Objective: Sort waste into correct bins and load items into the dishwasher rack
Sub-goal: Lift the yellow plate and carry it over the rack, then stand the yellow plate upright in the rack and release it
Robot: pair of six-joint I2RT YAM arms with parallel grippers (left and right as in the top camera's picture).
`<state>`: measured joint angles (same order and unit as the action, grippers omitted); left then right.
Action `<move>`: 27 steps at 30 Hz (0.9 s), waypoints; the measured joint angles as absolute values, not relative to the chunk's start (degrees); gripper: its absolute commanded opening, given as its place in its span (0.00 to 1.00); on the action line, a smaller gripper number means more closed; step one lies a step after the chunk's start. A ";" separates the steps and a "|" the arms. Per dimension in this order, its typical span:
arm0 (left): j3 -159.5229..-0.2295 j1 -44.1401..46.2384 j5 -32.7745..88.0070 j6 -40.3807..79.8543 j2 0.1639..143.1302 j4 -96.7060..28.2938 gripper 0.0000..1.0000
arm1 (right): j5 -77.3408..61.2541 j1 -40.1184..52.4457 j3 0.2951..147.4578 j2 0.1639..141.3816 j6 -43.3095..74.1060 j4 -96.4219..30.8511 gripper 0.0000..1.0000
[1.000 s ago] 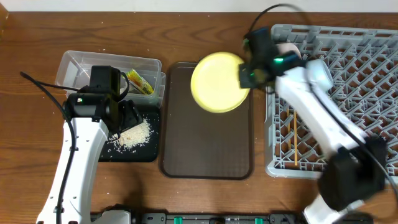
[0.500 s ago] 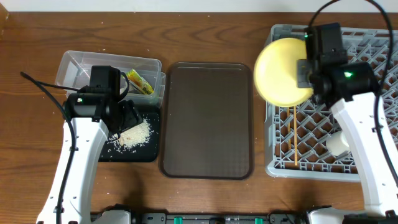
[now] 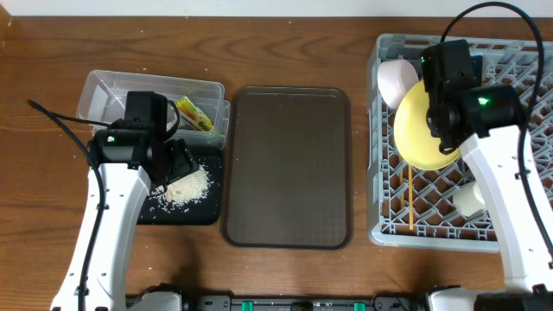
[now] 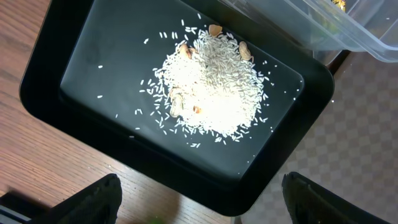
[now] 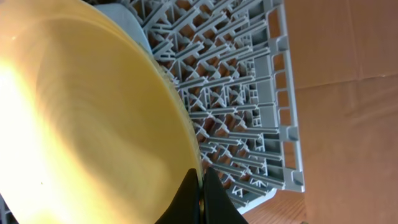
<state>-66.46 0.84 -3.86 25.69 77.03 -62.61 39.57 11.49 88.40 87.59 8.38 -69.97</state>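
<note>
My right gripper (image 3: 438, 121) (image 5: 200, 186) is shut on the rim of the round yellow plate (image 3: 419, 134) (image 5: 81, 124). It holds the plate tilted over the left part of the grey dishwasher rack (image 3: 380, 226) (image 5: 249, 112). In the rack are the pinkish-white bowl (image 3: 395, 79), a small pale cup (image 3: 471, 199) and wooden chopsticks (image 3: 408, 194). My left gripper (image 3: 173, 164) (image 4: 202, 202) is open and empty above the black tray (image 3: 177, 213) (image 4: 74, 93), which holds rice scraps (image 3: 186, 186) (image 4: 211, 87). The yellow-green wrapper (image 3: 194, 114) lies in the clear tub (image 3: 108, 86).
The brown serving tray (image 3: 289, 164) lies bare between the bins and the rack; its checkered surface also shows in the left wrist view (image 4: 373, 124). A pale blue-grey rounded surface (image 5: 121, 15) shows behind the plate.
My right gripper has carried the yellow plate rightward from above the brown tray to over the rack, uncovering the pinkish-white bowl. The left arm has not moved.
</note>
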 measured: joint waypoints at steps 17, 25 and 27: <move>-66.46 0.84 -3.86 25.69 77.03 -62.61 0.85 | 39.64 15.66 88.40 92.71 12.21 -73.76 0.01; -66.46 0.84 -3.86 25.69 77.03 -62.61 0.85 | 44.38 15.62 88.40 92.90 13.72 -73.89 0.01; -66.46 0.84 -3.86 25.69 77.03 -62.61 0.85 | 45.45 15.62 88.40 92.84 13.87 -73.87 0.01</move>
<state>-66.46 0.84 -3.86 25.69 77.03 -62.61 45.45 15.62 88.40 92.84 13.87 -73.87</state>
